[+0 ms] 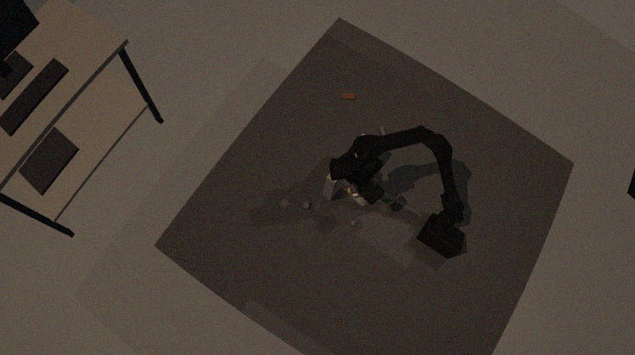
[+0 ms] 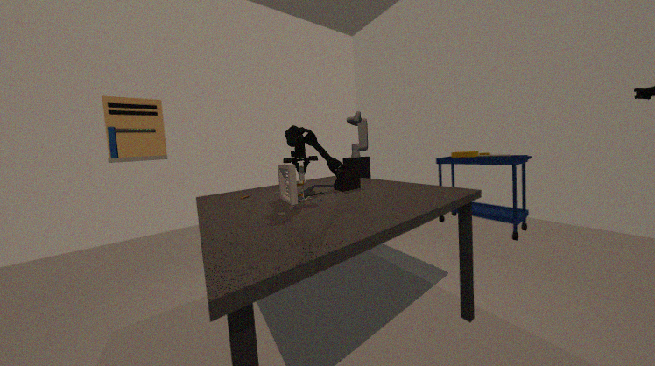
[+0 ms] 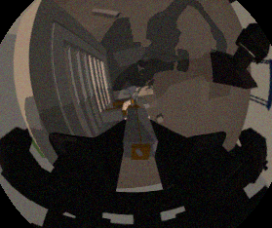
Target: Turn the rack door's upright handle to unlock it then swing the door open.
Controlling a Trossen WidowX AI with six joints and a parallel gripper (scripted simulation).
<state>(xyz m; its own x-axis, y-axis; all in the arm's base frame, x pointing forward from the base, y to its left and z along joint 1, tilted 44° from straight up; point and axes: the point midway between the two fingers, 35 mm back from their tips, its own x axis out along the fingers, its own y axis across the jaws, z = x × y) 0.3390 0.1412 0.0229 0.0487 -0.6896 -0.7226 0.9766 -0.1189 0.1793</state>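
Evidently, claw [image 1: 357,182] [image 2: 301,171] [image 3: 137,124] clamped on handle [image 2: 301,176] [image 3: 140,135] | handle upright beside slatted rack [image 1: 329,188] [image 2: 292,186] [image 3: 78,97] | we should keep squeezing, twist about its axis, and pull only once unlocked.

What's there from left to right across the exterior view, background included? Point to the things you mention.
The wall board [image 2: 137,142], the white slatted frame [image 2: 285,186], the arm's black base [image 2: 347,179] [image 1: 442,234], the blue cart [image 2: 482,161] [image 3: 270,85], then a dark object [image 2: 643,93] at the right edge, too cut off to name.
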